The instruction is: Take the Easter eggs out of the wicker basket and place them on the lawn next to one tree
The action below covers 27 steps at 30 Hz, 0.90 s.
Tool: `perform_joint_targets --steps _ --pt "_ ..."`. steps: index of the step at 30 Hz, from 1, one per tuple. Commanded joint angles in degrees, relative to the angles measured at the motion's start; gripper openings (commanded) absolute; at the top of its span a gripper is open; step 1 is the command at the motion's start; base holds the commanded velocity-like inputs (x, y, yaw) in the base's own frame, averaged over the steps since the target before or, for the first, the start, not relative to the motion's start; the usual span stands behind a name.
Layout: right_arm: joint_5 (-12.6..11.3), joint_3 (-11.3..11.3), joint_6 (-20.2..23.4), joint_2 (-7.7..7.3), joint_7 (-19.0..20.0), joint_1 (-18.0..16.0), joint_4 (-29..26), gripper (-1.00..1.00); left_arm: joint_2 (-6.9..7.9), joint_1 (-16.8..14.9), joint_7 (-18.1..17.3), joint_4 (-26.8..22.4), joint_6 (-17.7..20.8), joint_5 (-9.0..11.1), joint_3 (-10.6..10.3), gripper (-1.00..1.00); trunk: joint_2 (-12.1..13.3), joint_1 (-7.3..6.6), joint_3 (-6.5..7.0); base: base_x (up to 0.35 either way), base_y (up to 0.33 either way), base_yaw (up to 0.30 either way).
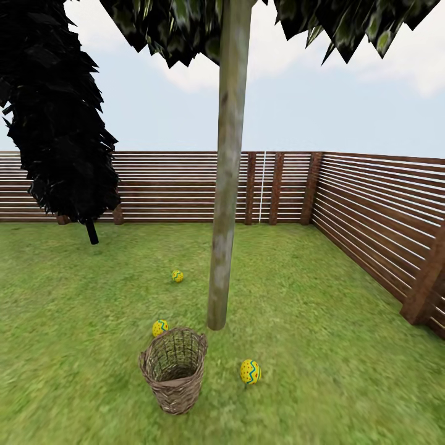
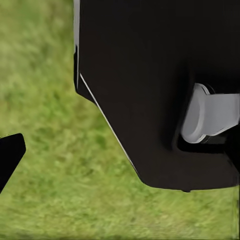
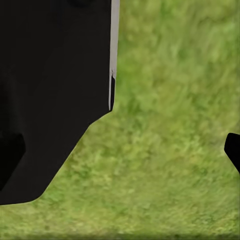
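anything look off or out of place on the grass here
Nothing is damaged or spilled. The brown woven wicker basket stands upright and looks empty. The three yellow zigzag-painted Easter eggs lie scattered on the green lawn around the pale bare tree trunk, one farther off.

Slatted fence (image 1: 371, 204), dark cypress (image 1: 55, 117)
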Motion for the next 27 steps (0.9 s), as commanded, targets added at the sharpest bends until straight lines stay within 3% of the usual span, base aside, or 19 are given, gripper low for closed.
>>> perform_joint_targets --steps 1,7,27 --pt "-0.2 0.46 0.02 0.01 0.08 -0.04 0.11 1.0 0.05 0.0 -0.11 0.1 -0.23 0.19 0.57 1.0 -0.02 0.02 0.0 0.0 0.0 0.0" --pt "-0.2 0.45 0.02 0.01 0.08 -0.03 0.11 1.0 0.07 0.0 -0.17 0.1 -0.22 1.47 0.7 1.0 -0.02 0.02 0.0 0.0 0.0 0.0" --pt "-0.2 0.45 0.02 0.01 0.08 -0.03 0.11 1.0 -0.08 0.0 -0.26 0.01 -0.38 1.38 0.43 1.0 -0.02 0.02 0.0 0.0 0.0 0.0"
